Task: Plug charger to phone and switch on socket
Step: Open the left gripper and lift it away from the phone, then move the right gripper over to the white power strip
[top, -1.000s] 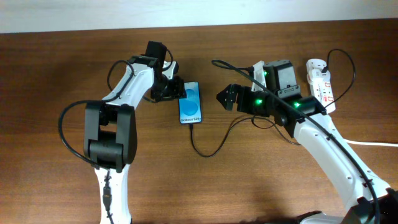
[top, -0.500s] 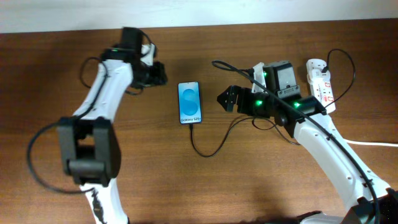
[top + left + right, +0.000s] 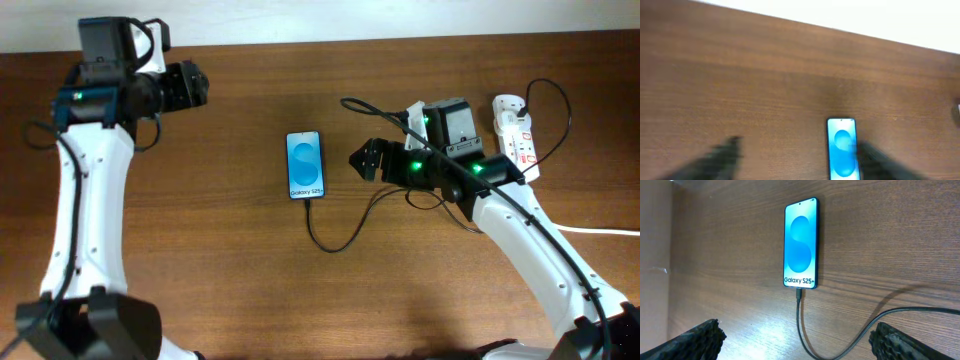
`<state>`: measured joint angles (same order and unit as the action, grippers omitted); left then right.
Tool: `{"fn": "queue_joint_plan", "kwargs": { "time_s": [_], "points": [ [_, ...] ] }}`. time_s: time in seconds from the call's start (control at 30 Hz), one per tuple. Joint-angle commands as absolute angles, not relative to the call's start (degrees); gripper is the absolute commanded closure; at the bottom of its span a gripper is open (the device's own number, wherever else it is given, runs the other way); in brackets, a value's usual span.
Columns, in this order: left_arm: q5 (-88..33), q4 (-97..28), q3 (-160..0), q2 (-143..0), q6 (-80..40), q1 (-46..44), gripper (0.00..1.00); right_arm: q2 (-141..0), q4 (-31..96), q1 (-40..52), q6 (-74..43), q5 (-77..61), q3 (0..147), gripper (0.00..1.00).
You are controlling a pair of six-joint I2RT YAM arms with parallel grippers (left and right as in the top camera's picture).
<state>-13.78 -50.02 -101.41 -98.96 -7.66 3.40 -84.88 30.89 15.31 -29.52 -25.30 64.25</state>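
Black charger (image 3: 330,238) is seen plugged into the phone (image 3: 306,165) at the tabletop (image 3: 240,290) centre. Left gripper (image 3: 192,85) and right gripper (image 3: 362,158) are spread wide, empty. If the socket (image 3: 518,135) near the far right corner is reached carelessly, the charger could be snagged and pulled out.

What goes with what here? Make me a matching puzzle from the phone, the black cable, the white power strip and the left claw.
1 phone
2 charger cable
3 power strip
4 left gripper

A back right of the table
B mid-table, screen lit blue
C open, empty, at the back left
D meets the phone's bottom end, loops off to the right

Pairs: 1-B, 2-D, 3-A, 4-C.
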Motion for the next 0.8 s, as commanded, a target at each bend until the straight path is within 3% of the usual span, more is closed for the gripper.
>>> {"fn": "queue_joint_plan", "kwargs": {
  "time_s": [0.0, 0.53, 0.77],
  "points": [
    [-12.2, -50.0, -101.4, -98.3, -6.5, 3.4, 0.01, -84.4, 30.9, 15.3, -28.7, -24.8, 65.1, 0.01],
    [-12.2, -50.0, -101.4, -98.3, -6.5, 3.4, 0.01, -84.4, 31.4, 15.3, -26.9, -24.7, 65.2, 0.01],
    [-12.2, -50.0, -101.4, -98.3, -6.5, 3.4, 0.01, -78.5, 38.4, 14.8, -27.0, -13.3, 67.6, 0.01]
  ]
}}
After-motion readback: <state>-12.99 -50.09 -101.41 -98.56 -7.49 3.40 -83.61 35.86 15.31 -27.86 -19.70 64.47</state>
